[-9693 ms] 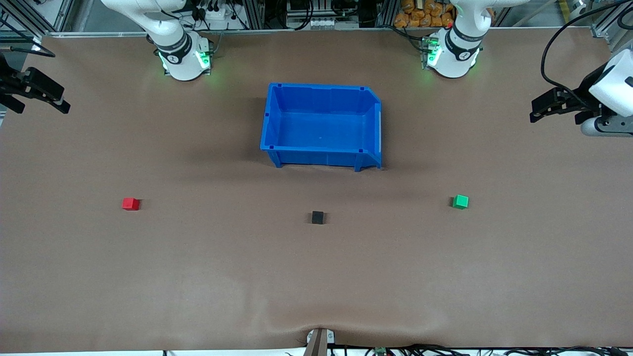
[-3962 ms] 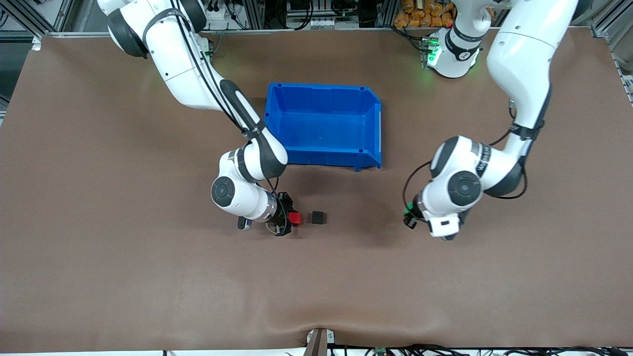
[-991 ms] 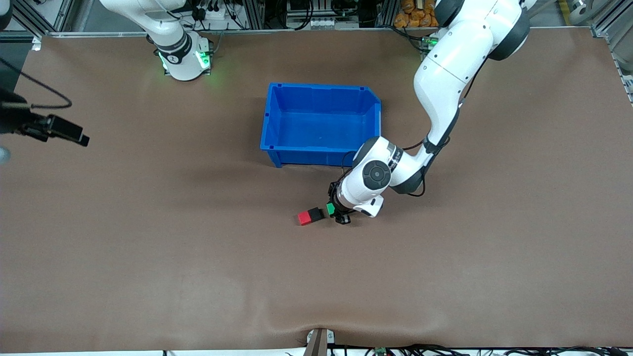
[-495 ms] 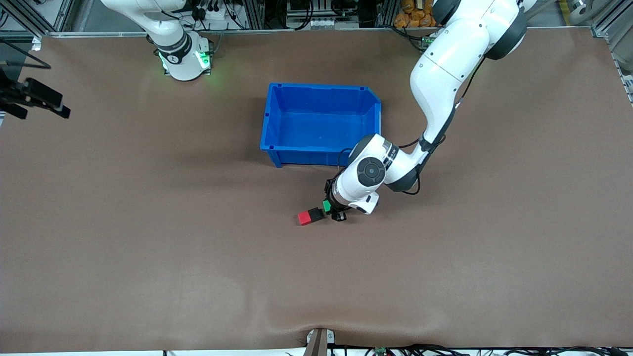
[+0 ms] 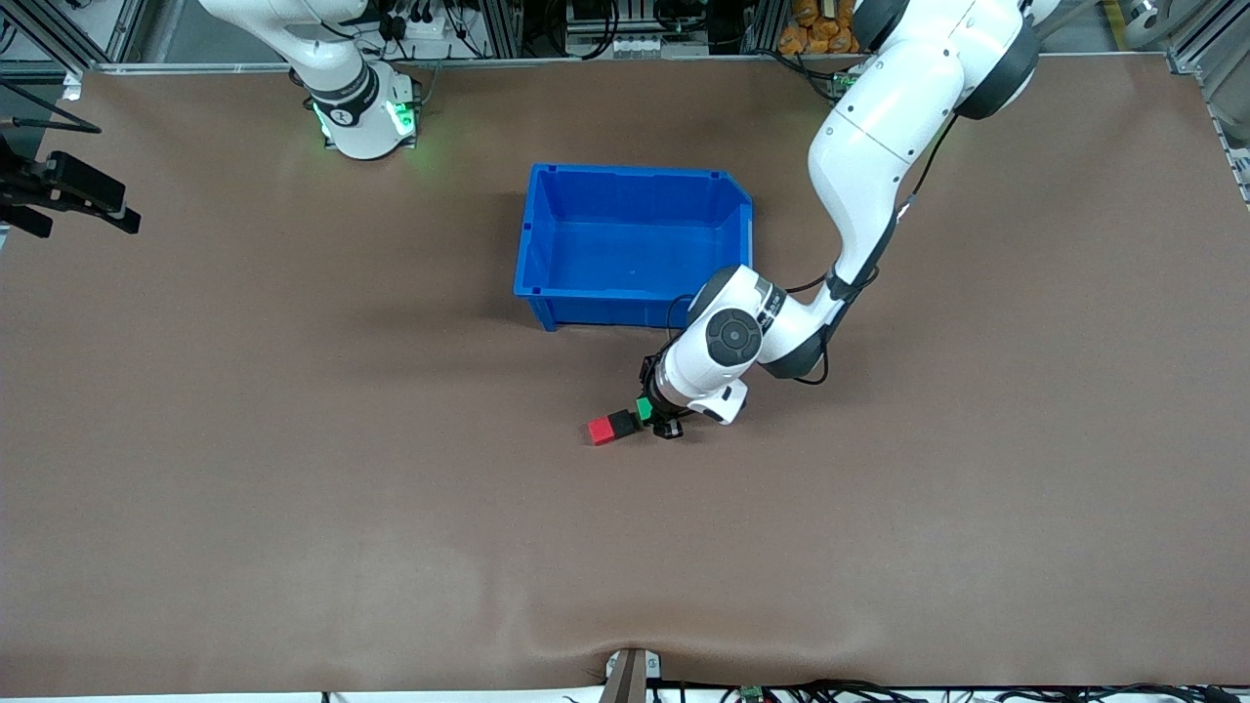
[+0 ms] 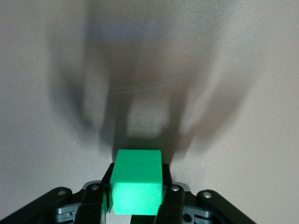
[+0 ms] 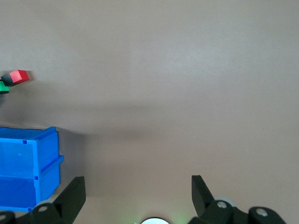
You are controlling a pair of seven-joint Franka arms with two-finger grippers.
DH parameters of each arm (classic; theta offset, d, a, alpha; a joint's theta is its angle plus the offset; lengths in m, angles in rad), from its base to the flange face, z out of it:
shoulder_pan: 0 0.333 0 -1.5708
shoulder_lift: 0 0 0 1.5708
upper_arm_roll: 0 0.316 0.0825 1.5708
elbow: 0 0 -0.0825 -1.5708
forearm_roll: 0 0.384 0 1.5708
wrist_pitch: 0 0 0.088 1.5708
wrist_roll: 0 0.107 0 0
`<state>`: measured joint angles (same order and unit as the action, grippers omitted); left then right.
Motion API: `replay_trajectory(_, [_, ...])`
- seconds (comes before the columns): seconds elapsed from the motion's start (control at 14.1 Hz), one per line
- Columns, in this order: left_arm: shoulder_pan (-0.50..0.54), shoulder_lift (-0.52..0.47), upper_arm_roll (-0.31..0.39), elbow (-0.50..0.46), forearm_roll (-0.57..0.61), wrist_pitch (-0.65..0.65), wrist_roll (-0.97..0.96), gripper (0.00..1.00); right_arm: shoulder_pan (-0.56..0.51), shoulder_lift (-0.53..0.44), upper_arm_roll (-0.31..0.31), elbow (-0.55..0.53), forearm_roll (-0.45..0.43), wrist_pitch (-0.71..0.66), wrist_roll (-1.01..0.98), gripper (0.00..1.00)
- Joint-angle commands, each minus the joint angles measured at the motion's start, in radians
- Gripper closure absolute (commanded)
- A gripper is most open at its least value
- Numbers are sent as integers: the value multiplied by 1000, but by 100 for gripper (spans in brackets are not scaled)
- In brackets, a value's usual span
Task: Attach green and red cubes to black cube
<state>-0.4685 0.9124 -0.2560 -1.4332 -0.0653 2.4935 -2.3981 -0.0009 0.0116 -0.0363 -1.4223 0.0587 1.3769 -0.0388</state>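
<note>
The red cube [image 5: 601, 431] and the black cube [image 5: 623, 423] lie joined side by side on the table, nearer to the front camera than the blue bin. My left gripper [image 5: 652, 417] is shut on the green cube [image 5: 644, 407] and holds it low, right beside the black cube's free side. In the left wrist view the green cube [image 6: 137, 182] sits between the fingers [image 6: 171, 201] of the left gripper [image 6: 137, 196]; the black cube is hidden there. My right gripper [image 5: 117, 210] waits open at the right arm's end of the table. The right wrist view shows the right gripper [image 7: 135, 193] empty, with the red cube [image 7: 19, 76] in the distance.
The blue bin [image 5: 539, 234] stands open in the middle of the table, between the arms' bases and the cubes, also seen in the right wrist view [image 7: 44, 154]. The left arm's wrist reaches past the bin's corner. Brown table surface lies all round.
My left gripper has brought the green cube across the table to the black cube. The right gripper has drawn back to the table's end and holds still.
</note>
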Motion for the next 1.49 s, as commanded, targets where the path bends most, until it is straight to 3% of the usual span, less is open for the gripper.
replay_trajectory(0.0, [-24, 31, 18, 17, -10, 44, -18, 97, 1, -48, 6, -64, -22, 36, -18, 0])
replay_trajectory(0.35, [-30, 31, 18, 19, -10, 61, -16, 91, 4, -153, 9, -217, -22, 120, -21, 0])
replay_trajectory(0.42, [-30, 31, 18, 19, -10, 62, -15, 83, 2, -151, 9, -214, -23, 120, -29, 0])
replay_trajectory(0.5, [-30, 31, 20, 19, -10, 67, -12, 60, -1, -151, 7, -214, -29, 114, -42, 0])
replay_trajectory(0.64, [-33, 31, 26, 17, -8, 67, -12, 0, 2, -150, 9, -213, -86, 111, -70, 0])
replay_trajectory(1.13, [-13, -30, 27, 17, 62, 56, 1, 0, -2, -145, 4, -208, -82, 96, -65, 0])
replay_trajectory(1.42, [-1, -136, 27, 17, 302, 7, 5, 0, -5, -142, 1, -193, -82, 77, -67, 0])
